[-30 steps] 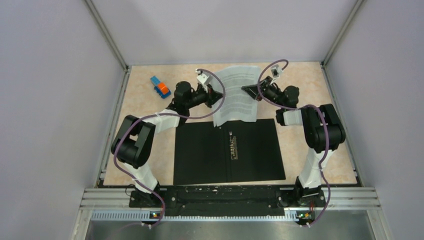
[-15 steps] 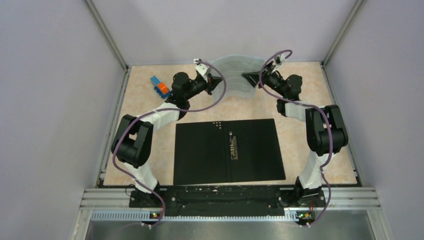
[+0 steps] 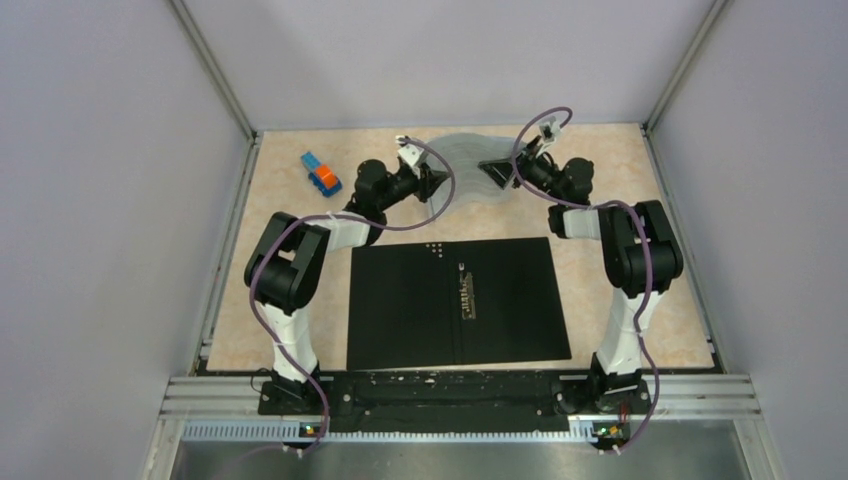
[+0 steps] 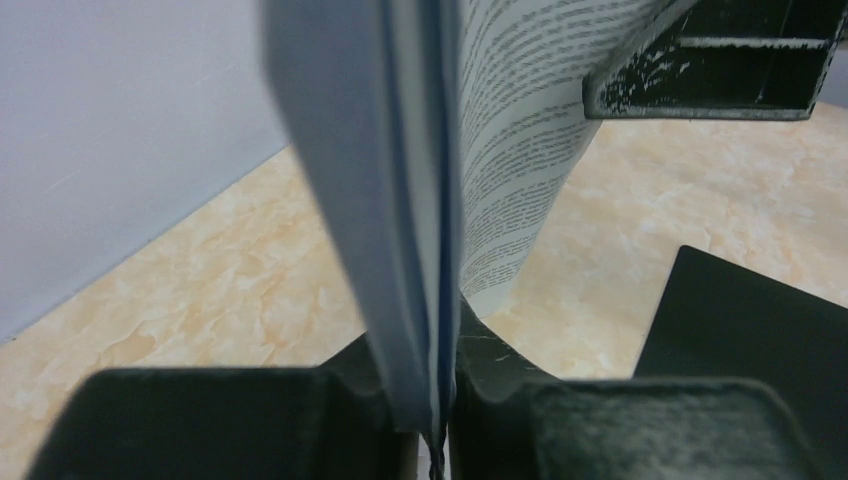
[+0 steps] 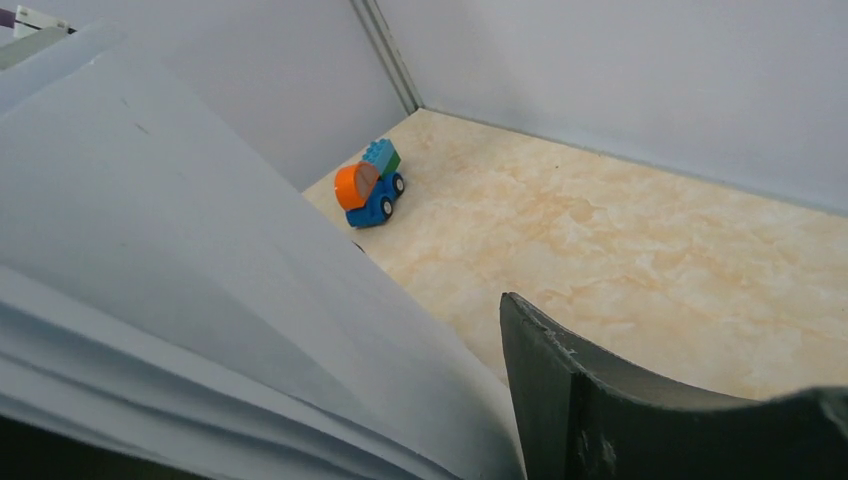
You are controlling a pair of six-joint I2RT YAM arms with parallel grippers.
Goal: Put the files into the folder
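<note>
Jaws of the left gripper (image 4: 434,402) pinch one edge of the files (image 3: 468,160), the right gripper (image 3: 497,170) wide open around the other, so these light, floppy sheets bow in mid-air behind the open folder (image 3: 400,320), best held taut by opposite edges.

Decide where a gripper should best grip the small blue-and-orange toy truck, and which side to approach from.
Probably from above, closing across the toy truck on its two long sides, at the blue body below the orange part. It stands upright on its wheels, long and narrow, with nothing close beside it.
</note>
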